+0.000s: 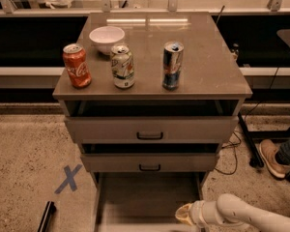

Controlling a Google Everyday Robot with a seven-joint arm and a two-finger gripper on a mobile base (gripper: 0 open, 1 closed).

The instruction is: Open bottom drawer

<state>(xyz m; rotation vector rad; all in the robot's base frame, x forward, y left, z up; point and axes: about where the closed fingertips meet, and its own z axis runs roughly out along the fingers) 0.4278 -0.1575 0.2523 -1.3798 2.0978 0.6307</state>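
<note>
The bottom drawer [145, 197] is the lowest of the grey cabinet's three drawers. It stands pulled out toward me, and its shallow grey tray shows under the middle drawer [149, 162]. Its front and handle lie at or below the picture's bottom edge and are hidden. My gripper [183, 215] is at the tray's front right corner, at the end of my white arm [241, 214], which comes in from the bottom right.
On the cabinet top [208, 66] stand a red cola can [77, 65], a white-green can [122, 66], a blue-silver can [172, 65] and a white bowl [107, 37]. The top drawer [150, 128] is slightly open. A blue X [67, 179] marks the floor. A person's shoe [272, 158] is at the right.
</note>
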